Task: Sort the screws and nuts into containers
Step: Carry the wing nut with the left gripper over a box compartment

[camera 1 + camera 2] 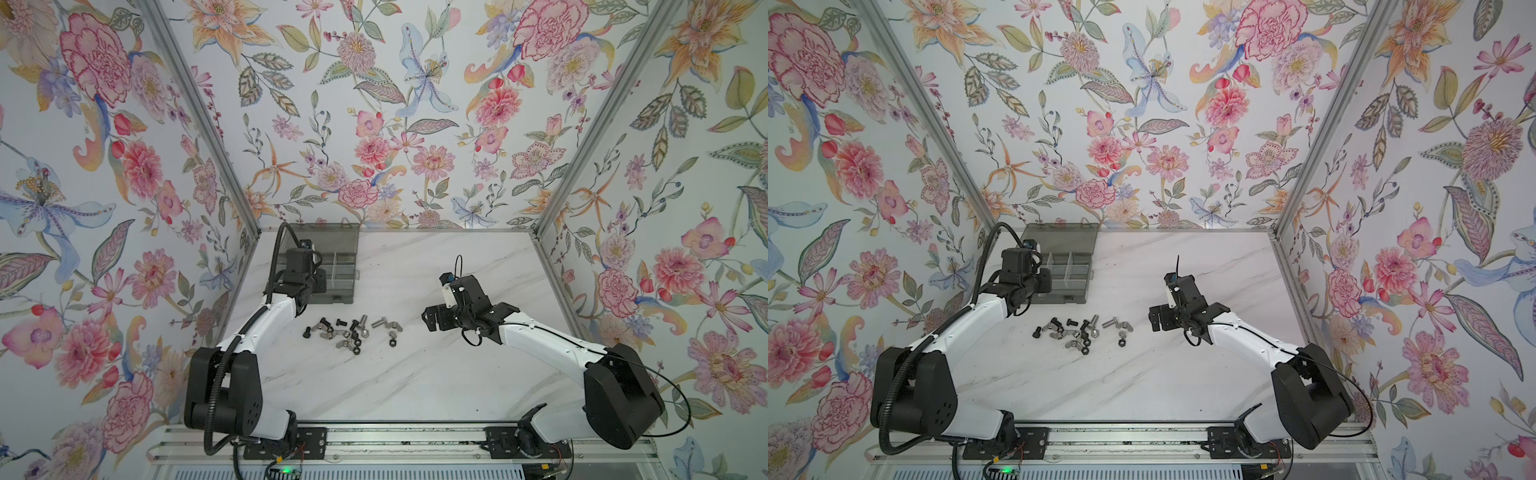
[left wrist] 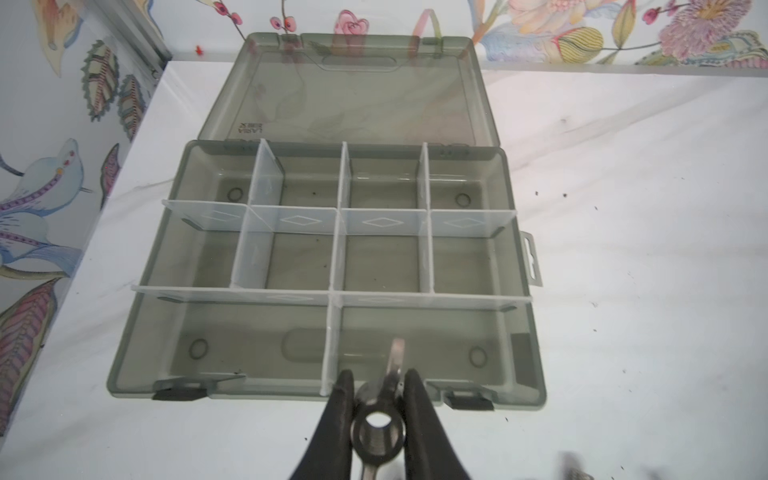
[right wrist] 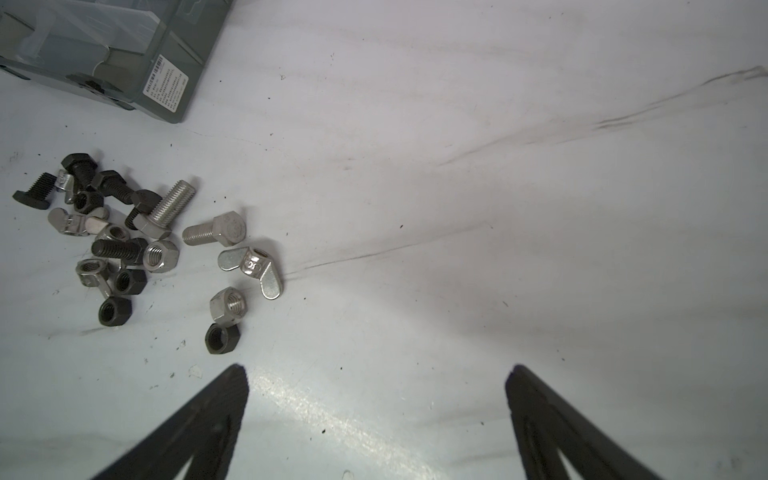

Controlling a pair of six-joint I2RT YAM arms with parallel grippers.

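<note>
The left hand pinches a silver wing nut at the box rim. The right hand hangs open.

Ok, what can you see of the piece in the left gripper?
A silver wing nut, shiny metal, pinched between the left gripper's two black fingers. Its round bore faces the wrist camera; one flat wing points toward the open organiser box. It hangs at the box's front wall; only the fingers touch it.
</note>
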